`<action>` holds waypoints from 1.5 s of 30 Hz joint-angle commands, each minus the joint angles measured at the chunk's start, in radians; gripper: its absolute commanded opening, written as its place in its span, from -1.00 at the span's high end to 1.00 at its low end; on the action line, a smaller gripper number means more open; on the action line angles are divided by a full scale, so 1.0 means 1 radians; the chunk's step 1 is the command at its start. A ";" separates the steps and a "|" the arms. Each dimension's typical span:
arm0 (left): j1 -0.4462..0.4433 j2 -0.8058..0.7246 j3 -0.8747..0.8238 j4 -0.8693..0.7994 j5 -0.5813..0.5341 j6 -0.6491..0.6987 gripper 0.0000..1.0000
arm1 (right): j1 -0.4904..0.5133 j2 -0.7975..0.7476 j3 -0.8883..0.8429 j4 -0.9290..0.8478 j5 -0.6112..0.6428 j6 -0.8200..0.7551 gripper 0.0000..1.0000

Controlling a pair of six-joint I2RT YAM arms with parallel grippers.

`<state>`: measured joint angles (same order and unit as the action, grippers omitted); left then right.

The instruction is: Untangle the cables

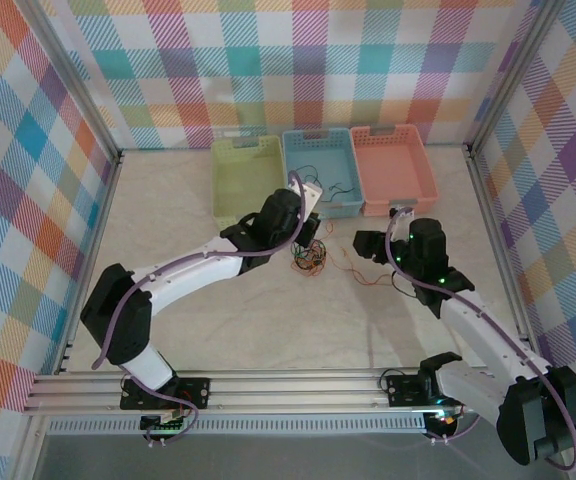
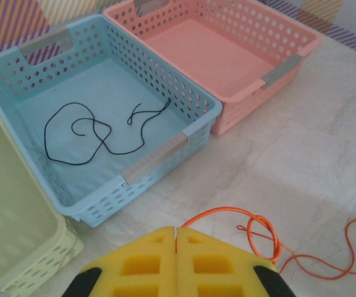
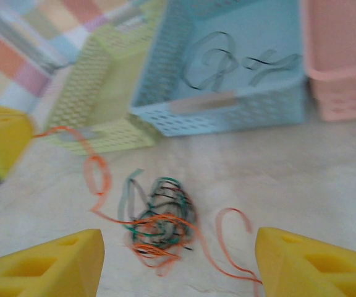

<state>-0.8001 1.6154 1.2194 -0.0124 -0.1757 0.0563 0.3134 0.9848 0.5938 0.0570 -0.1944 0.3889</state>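
My left gripper (image 2: 176,234) is pinched shut on an orange strand (image 2: 221,209) that trails to the knot of cables (image 3: 159,219) on the tabletop (image 3: 301,179). My right gripper (image 3: 178,241) stands wide and empty, with the knot dead ahead of it.

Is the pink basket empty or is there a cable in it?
Empty: the pink basket shows a bare floor, while the blue basket holds one black cable.

Green bin (image 1: 248,180): left of row.
Blue bin (image 1: 313,150): middle.
Pink bin (image 1: 393,165): right.
Desk (image 1: 268,320): pale marble.
Walls (image 1: 318,60): coloured plaid.
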 commanded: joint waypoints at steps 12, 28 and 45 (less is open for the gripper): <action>0.042 -0.239 -0.146 0.119 0.149 -0.145 1.00 | 0.053 0.140 -0.078 0.472 -0.415 -0.022 -0.28; 0.050 -0.378 -0.166 0.017 0.204 -0.323 1.00 | 0.223 0.274 -0.168 0.844 -0.326 -0.286 -0.24; 0.050 -0.443 -0.189 -0.075 0.228 -0.462 1.00 | 0.290 0.557 -0.148 1.350 -0.378 -0.264 -0.25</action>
<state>-0.7567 1.1835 1.0424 -0.0734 0.0360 -0.3756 0.5877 1.5314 0.4088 1.3037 -0.5434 0.1402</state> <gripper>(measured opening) 0.050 0.622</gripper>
